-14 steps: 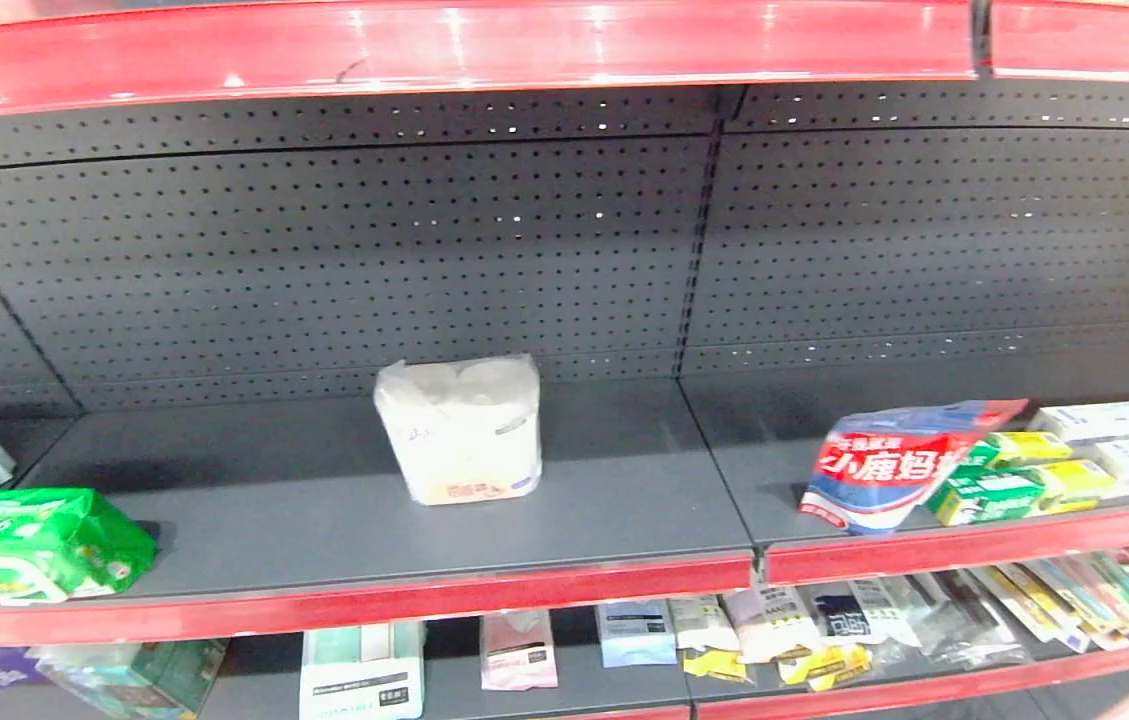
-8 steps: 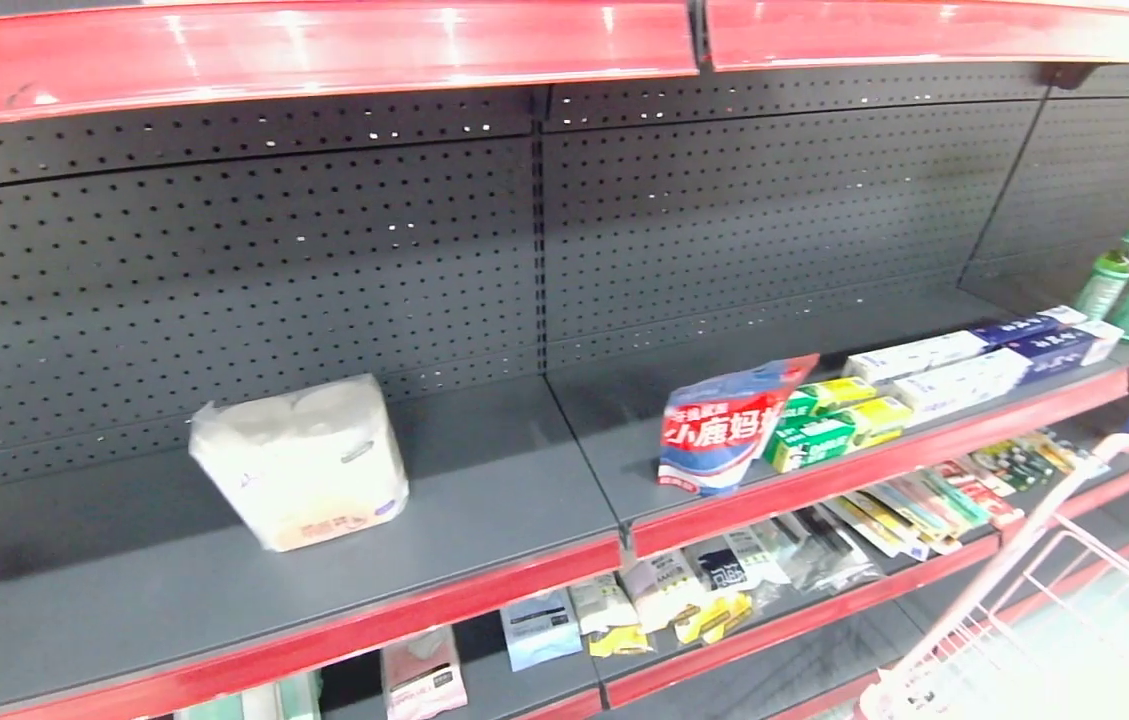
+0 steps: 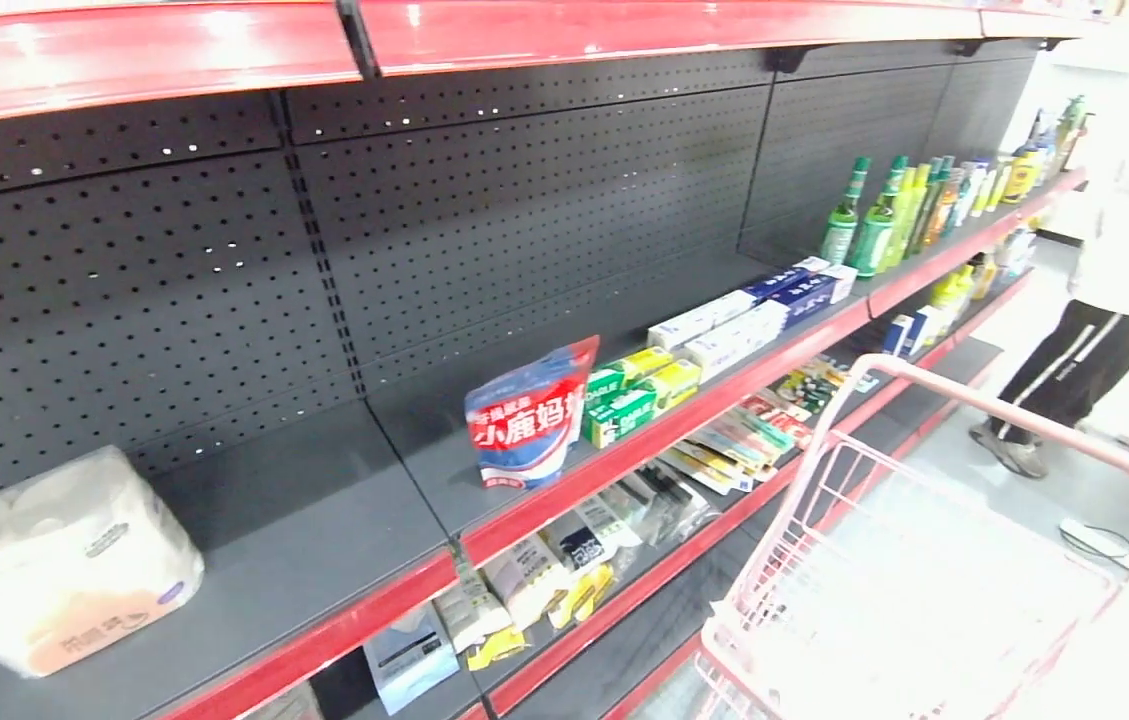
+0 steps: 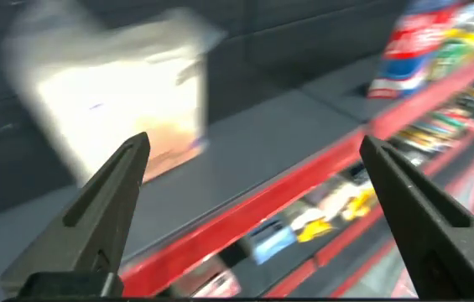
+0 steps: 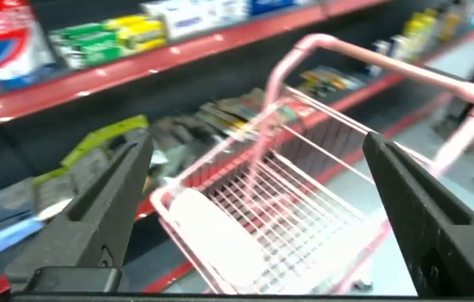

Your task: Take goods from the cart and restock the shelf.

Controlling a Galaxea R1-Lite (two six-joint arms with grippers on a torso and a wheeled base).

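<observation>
A pink wire cart stands at the lower right of the head view, in front of the shelf; its inside is washed out by glare. The cart also lies beyond my right gripper, whose fingers are spread wide with nothing between them. My left gripper is open too, facing the shelf's red front edge, with a white paper roll pack standing on the shelf beyond it. That pack sits at the far left in the head view.
A red, white and blue pouch leans beside green boxes and white and blue boxes on the middle shelf. Green bottles stand farther right. Small packets fill the lower shelf. A person stands past the cart.
The head camera has swung to the right: the paper pack and pouch slid left in view, and the pink cart, the bottles and a person came into sight.
</observation>
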